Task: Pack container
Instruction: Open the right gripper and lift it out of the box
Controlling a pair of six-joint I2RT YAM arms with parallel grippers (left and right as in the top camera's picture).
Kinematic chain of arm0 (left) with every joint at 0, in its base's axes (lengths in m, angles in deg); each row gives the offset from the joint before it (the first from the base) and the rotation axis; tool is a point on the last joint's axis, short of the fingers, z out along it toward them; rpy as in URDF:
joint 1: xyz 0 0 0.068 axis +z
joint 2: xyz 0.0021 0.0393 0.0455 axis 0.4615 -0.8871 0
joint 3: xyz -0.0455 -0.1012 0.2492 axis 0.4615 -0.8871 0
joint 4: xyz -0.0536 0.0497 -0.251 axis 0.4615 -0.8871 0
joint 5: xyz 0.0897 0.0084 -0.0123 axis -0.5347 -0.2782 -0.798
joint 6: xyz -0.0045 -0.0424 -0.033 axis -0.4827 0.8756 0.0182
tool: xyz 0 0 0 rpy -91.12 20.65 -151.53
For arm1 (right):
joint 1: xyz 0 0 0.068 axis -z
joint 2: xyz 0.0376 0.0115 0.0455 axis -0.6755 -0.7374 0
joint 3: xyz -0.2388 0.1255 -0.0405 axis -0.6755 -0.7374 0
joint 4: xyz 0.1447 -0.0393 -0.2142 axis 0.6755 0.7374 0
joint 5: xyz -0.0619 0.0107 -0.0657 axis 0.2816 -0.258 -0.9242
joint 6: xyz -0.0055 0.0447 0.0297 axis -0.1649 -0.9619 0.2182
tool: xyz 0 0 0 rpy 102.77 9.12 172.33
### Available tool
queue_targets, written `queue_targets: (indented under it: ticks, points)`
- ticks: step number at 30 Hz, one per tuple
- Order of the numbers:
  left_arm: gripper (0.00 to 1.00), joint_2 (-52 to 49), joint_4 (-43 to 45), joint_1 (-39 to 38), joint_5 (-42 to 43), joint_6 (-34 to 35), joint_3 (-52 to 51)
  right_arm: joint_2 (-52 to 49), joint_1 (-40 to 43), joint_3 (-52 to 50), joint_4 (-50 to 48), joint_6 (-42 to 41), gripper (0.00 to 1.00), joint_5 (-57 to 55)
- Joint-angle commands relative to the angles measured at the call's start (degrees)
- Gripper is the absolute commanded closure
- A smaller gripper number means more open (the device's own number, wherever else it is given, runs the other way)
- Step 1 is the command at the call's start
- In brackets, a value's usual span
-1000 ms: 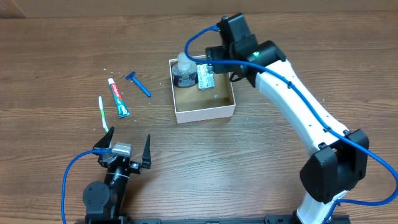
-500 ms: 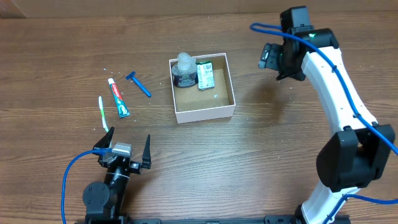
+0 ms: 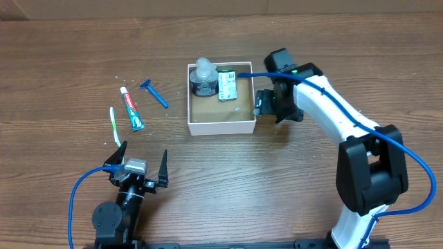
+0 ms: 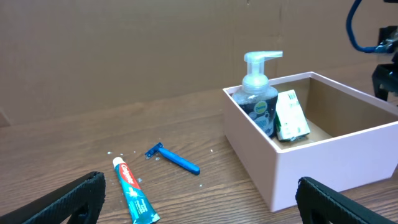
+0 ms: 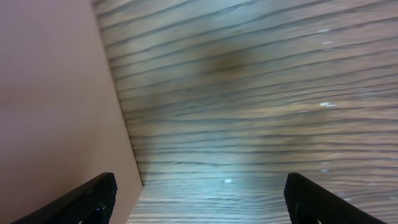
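The container [image 3: 221, 127] is a square box with white walls and a brown floor at mid-table. In it stand a clear pump bottle [image 3: 203, 77] and a green-and-white packet [image 3: 226, 84]; both also show in the left wrist view, the bottle [image 4: 258, 93] and the packet [image 4: 291, 115]. My right gripper [image 3: 266, 105] is open and empty, low beside the container's right wall [image 5: 56, 93], with its left finger [image 5: 93, 196] next to that wall. My left gripper [image 3: 137, 169] is open and empty near the front edge.
A toothpaste tube [image 3: 133, 108], a blue razor [image 3: 155, 94] and a green-and-white toothbrush [image 3: 115, 126] lie on the wood left of the container. The toothpaste [image 4: 134, 196] and razor [image 4: 174, 160] lie ahead of my left gripper.
My right arm lifted out of the container, swung far right, then came down against the container's right wall. The container has turned slightly and shifted a little left. The left arm has not moved.
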Motion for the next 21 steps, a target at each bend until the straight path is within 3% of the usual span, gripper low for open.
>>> queue_targets:
  ticks: [1, 11, 17, 21]
  points:
    - [0.00, 0.50, 0.00, 0.39, -0.13, 0.55, -0.20, 0.26, -1.16, -0.35, -0.39, -1.55, 0.11, 0.70]
    - [0.00, 0.50, 0.00, 0.39, -0.13, 0.55, -0.20, 0.70, 1.20, 1.18, -0.87, -0.39, 0.10, 0.42]
    - [0.00, 0.50, 0.00, 0.39, -0.13, 0.55, -0.20, 1.95, 10.05, 9.81, 2.19, 7.28, 0.00, 0.44]
    - [0.00, 0.50, 0.00, 0.39, -0.13, 0.55, -0.20, 1.95, 16.59, 11.08, 1.46, 10.56, 0.00, -0.52]
